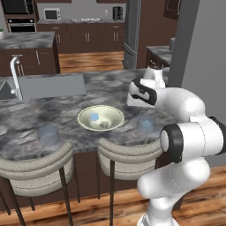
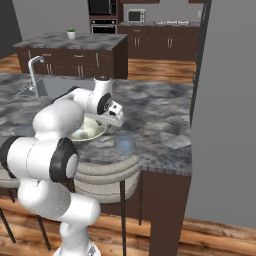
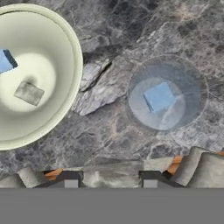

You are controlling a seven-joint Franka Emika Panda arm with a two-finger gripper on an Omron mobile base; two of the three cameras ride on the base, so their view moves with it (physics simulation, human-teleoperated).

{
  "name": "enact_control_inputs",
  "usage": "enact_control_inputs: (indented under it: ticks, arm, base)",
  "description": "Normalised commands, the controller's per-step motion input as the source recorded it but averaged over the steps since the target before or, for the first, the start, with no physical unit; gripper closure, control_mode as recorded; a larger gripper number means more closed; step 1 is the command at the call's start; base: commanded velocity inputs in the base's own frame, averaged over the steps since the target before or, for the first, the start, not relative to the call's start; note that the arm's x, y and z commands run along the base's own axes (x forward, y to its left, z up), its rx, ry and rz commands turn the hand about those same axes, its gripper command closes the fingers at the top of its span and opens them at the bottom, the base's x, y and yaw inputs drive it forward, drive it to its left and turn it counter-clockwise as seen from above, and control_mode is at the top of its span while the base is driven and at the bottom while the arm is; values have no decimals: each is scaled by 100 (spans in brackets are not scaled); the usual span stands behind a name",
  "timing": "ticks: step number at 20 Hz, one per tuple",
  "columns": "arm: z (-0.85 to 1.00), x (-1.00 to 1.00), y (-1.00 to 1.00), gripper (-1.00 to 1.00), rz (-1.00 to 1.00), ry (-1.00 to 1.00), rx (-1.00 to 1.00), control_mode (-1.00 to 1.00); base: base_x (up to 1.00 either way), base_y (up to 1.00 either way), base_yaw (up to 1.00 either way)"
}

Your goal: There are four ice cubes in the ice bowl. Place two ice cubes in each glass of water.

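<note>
Overhead, gripper holding grey ice cube above marbled counter (image 3: 131,26); clear round glass (image 3: 166,94) with square blue cube (image 3: 159,96).

A clear glass (image 2: 124,143) stands on the marble counter (image 2: 160,120) beside the bowl (image 2: 92,131).

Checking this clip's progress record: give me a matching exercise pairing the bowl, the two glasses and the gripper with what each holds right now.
Things:
1. ice bowl
2. right glass
3. left glass
4. gripper

States:
A. one blue ice cube at its bottom
B. no cube visible inside
C. two cubes, one blue, one grey
D. closed on a grey ice cube, above the counter

Pairs: 1-C, 2-A, 3-B, 4-D
</note>
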Motion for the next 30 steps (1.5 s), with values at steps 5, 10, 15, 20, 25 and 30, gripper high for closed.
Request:
enact_control_inputs:
  ticks: [5,10,15,20,25,30]
  arm:
    - [10,8,-84,100,0,11,0,-100]
    - [-9,20,-5,100,2,-3,-5,-100]
    - [-29,26,0,100,0,-9,-10,-100]
    - [-19,36,0,100,0,-10,-1,-100]
    - [-22,32,-2,100,0,-7,-4,-100]
    - [-20,0,-3,100,0,-1,-1,-100]
  base:
    - [0,0,0]
    - [0,0,0]
    - [0,0,0]
    - [0,0,0]
    - [0,0,0]
    - [0,0,0]
